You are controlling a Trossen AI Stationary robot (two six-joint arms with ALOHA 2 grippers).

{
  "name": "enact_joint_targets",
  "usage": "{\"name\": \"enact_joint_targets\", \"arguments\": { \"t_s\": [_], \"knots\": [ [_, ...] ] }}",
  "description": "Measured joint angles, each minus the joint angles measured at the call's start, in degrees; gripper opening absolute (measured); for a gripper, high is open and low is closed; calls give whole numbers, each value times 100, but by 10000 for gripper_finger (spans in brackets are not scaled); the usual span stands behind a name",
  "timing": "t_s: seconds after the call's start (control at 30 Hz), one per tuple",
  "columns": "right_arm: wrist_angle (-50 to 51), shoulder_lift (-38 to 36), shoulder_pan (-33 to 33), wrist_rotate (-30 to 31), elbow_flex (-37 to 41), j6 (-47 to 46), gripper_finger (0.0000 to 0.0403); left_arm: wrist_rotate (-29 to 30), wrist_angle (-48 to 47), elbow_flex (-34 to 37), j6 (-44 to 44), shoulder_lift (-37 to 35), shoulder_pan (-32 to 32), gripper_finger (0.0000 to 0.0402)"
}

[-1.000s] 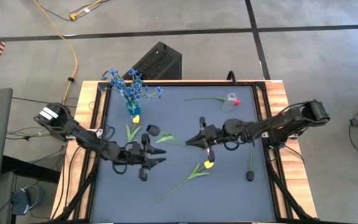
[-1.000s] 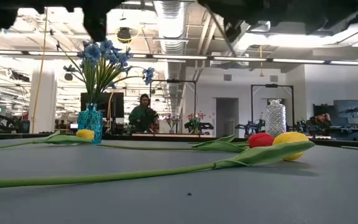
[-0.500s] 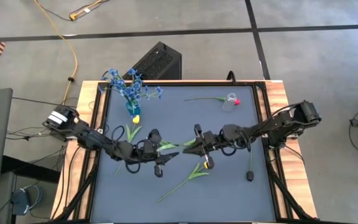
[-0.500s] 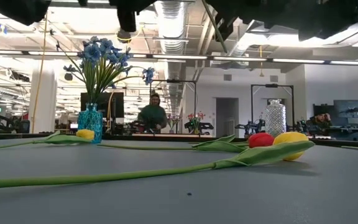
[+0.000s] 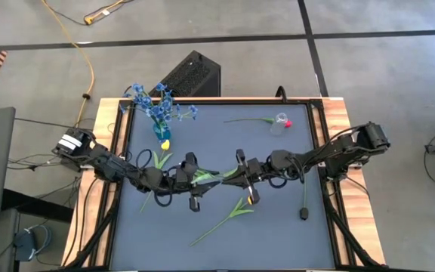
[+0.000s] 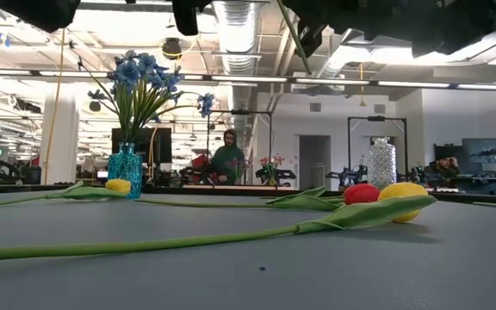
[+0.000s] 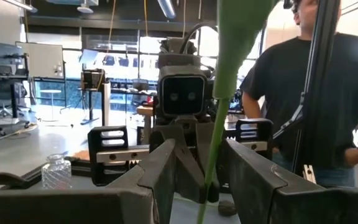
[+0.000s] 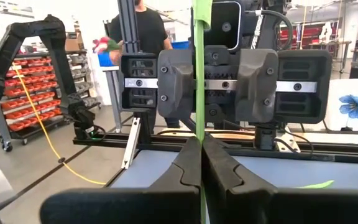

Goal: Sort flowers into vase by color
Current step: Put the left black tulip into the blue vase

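The blue flowers stand in the blue vase at the far left. Mid-table, the right gripper pinches a green stem; the left gripper straddles it, spread. Yellow tulips and a red tulip remain unsorted.

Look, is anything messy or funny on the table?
Yes. One yellow tulip lies flat by the blue vase, not standing in it, and another lies mid-table. Odder: the right tool pinches a green stem up in the air, right between the left tool's open fingers.
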State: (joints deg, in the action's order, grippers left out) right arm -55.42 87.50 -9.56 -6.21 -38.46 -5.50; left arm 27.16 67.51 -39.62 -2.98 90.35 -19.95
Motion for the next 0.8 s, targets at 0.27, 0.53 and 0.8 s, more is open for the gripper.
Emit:
{"name": "enact_joint_targets", "arguments": {
  "t_s": [0.27,0.53,0.8],
  "knots": [
    [4,0,77,26,0,14,24,-435,127,0,36,0,72,95],
    [30,0,70,12,-3,109,28,-485,145,0,-99,0,77,7],
    [100,-41,19,23,-6,413,102,-522,-701,2,58,-474,77,1]
  ]
}}
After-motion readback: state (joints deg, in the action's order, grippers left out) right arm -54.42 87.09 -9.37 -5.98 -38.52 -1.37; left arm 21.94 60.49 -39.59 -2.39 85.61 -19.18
